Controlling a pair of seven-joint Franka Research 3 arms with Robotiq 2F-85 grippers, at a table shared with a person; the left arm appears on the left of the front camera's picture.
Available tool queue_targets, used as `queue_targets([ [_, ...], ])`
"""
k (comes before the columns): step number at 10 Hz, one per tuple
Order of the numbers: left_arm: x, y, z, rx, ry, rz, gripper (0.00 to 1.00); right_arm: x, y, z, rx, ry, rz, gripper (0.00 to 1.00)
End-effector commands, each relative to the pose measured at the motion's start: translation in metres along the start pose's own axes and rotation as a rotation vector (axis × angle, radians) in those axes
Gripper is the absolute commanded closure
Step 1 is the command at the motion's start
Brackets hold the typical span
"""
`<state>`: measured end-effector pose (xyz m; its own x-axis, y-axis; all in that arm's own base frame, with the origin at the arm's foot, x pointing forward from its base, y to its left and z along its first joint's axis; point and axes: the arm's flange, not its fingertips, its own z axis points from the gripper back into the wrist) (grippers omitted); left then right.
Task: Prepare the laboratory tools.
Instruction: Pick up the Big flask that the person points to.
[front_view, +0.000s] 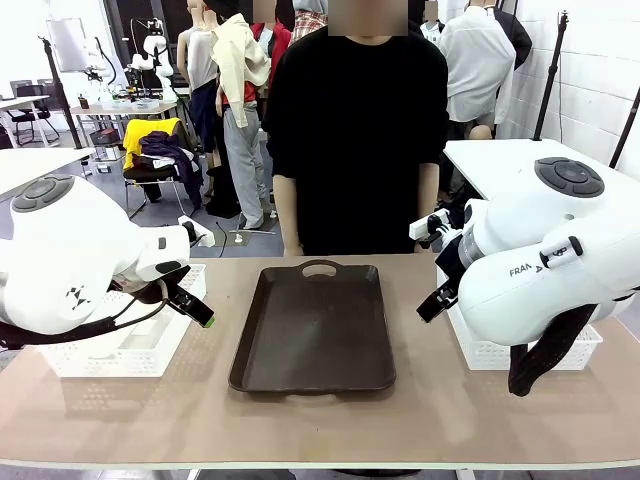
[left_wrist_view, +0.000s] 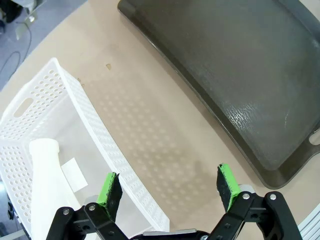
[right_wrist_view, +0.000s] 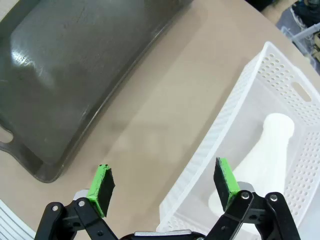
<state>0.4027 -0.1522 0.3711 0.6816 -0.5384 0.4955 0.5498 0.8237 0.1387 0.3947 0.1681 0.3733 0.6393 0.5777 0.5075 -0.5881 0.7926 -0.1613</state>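
left fingers (left_wrist_view: 109, 192) spread wide, empty, a white basket (left_wrist_view: 80, 100) wall running between them; flask (left_wrist_view: 47, 190) lies in that basket, just outside one finger. right fingers (right_wrist_view: 101, 187) wide, empty, straddling second basket (right_wrist_view: 225, 125) rim; second flask (right_wrist_view: 267, 150) lies inside, partly behind one fingertip. brown tray (left_wrist_view: 225, 65) beyond fingertips on worktop (left_wrist_view: 150, 130).

"FRAN" (cut off) on right arm (front_view: 540, 290)
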Motion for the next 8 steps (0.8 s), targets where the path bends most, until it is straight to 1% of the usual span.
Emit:
queue_targets([
  [1, 0.000, 0.001, 0.000, 0.001, 0.000, 0.002, 0.00, 0.000, 0.000, 0.000, 0.000, 0.000, -0.001, 0.00],
  [6, 0.000, 0.000, 0.000, 0.000, 0.000, 0.000, 0.00, 0.000, 0.000, 0.000, 0.000, 0.000, 0.000, 0.00],
  [7, -0.003, 0.014, 0.018, -0.020, -0.032, 0.057, 0.00, -0.005, -0.014, 0.026, 0.105, -0.051, -0.047, 0.00],
  [8, -0.010, 0.033, 0.040, -0.094, -0.070, 0.119, 0.00, -0.010, -0.031, 0.055, 0.140, -0.077, -0.074, 0.00],
])
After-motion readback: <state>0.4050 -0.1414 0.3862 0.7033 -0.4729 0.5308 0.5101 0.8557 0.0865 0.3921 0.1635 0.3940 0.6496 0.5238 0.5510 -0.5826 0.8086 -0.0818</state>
